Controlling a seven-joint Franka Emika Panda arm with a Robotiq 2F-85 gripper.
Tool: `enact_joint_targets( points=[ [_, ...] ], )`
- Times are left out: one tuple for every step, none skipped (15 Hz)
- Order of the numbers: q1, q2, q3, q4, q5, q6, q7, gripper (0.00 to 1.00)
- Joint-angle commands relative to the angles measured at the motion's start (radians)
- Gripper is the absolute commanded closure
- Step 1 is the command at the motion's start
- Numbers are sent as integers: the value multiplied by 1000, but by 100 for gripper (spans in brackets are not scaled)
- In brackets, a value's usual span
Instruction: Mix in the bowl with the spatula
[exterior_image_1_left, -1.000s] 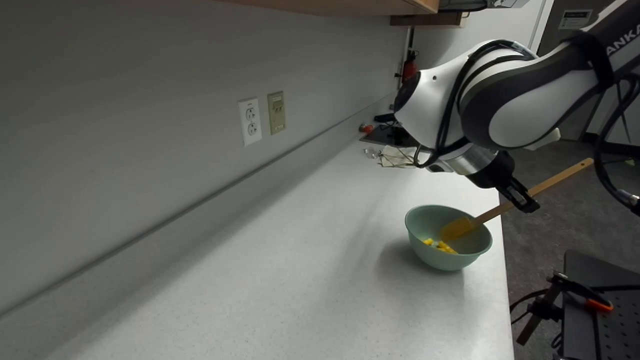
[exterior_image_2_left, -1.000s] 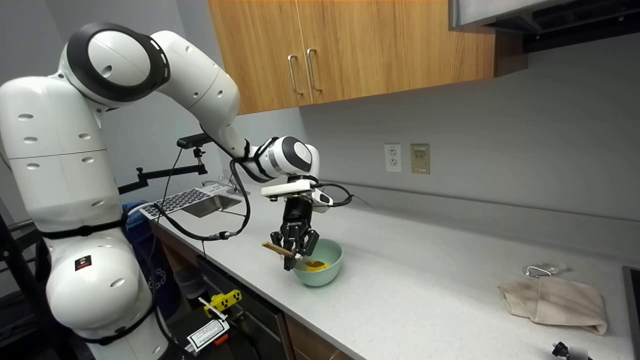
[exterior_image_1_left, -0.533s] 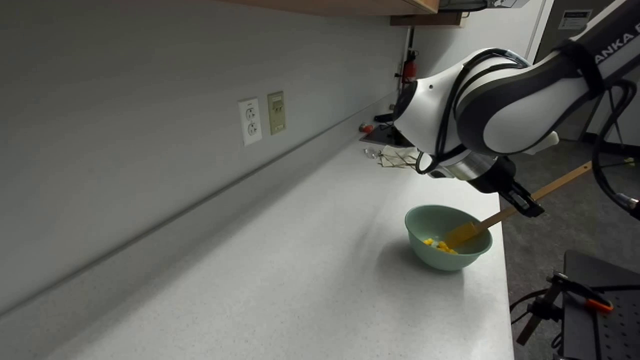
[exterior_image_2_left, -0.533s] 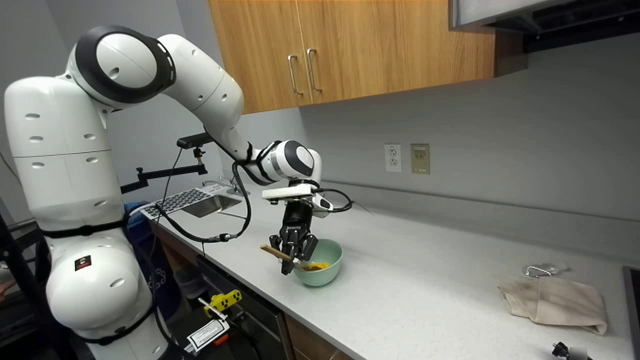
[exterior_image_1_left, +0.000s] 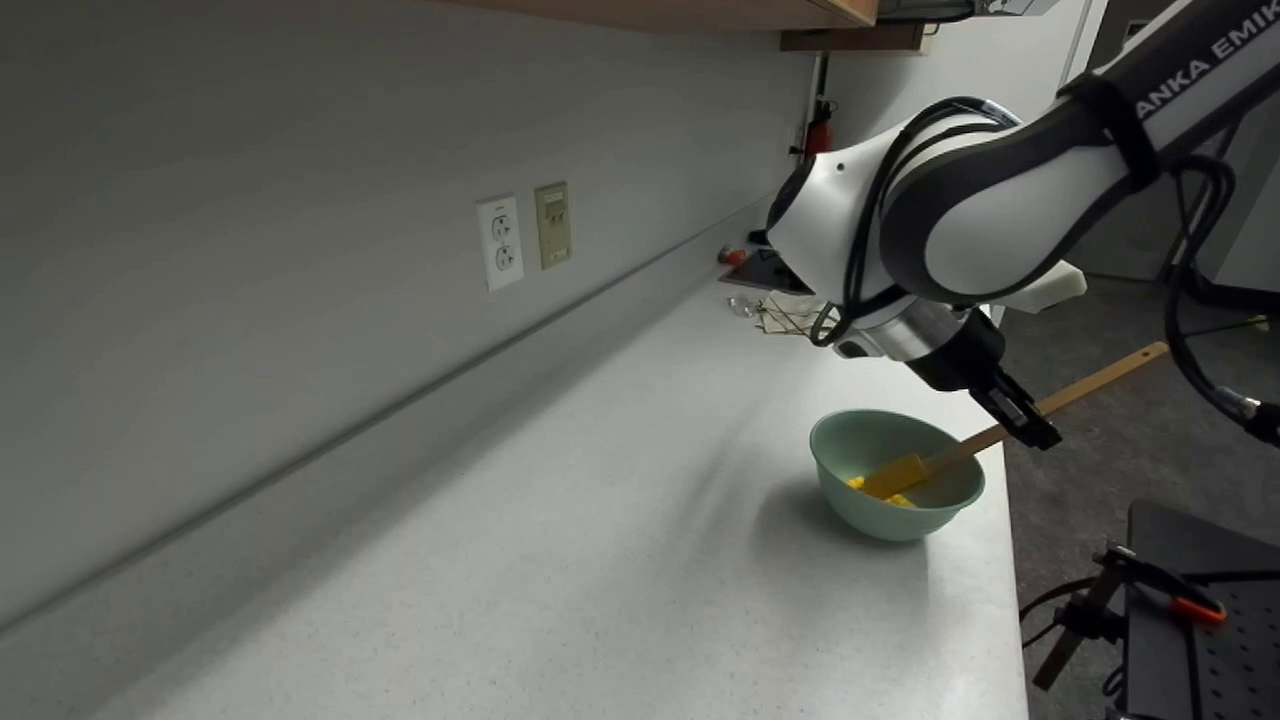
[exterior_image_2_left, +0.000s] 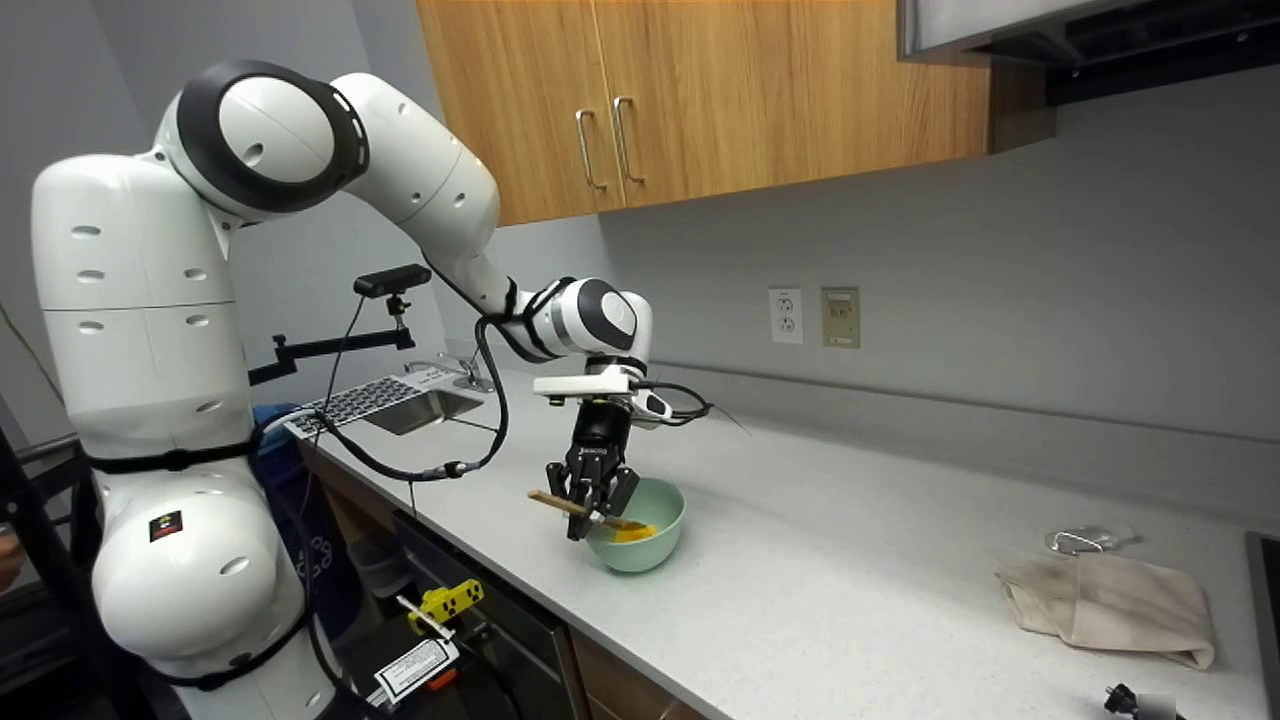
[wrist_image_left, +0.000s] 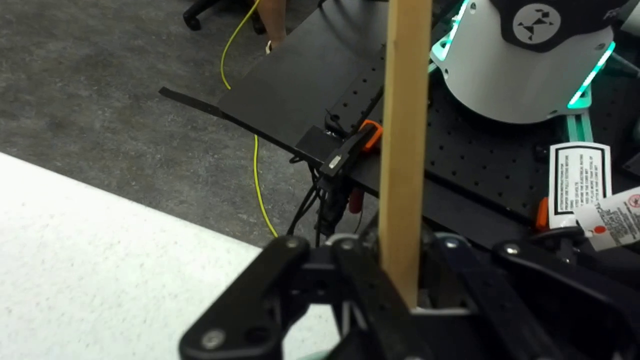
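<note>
Jaws of the gripper clamped on the spatula, its head below them in the bowl; likely step, mixing; next needed, a sweep through the yellow pieces.

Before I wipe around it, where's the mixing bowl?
In an exterior view, the teal mixing bowl sits right of centre, near the countertop edge, spatula head inside.

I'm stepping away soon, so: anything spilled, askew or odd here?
Nothing stands out: the bowl sits upright near the edge of the counter, yellow pieces lie inside it, and the gripper holds the spatula angled into it.
</note>
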Motion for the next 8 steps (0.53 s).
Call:
enact_joint_targets(
  points=[
    [-8,-11,4,51,45,10,-46,98],
    [-8,-17,4,54,46,13,-49,98],
    [-6,-24,4,54,38,10,-48,98],
    [-4,-30,3,51,27,6,-47,98],
    [-5,-35,2,47,19,4,-46,98],
    [-7,-37,-1,41,17,3,-44,98],
    [-12,-32,-5,42,37,-1,-44,98],
    [-12,-31,-6,39,32,3,-41,98]
  ],
)
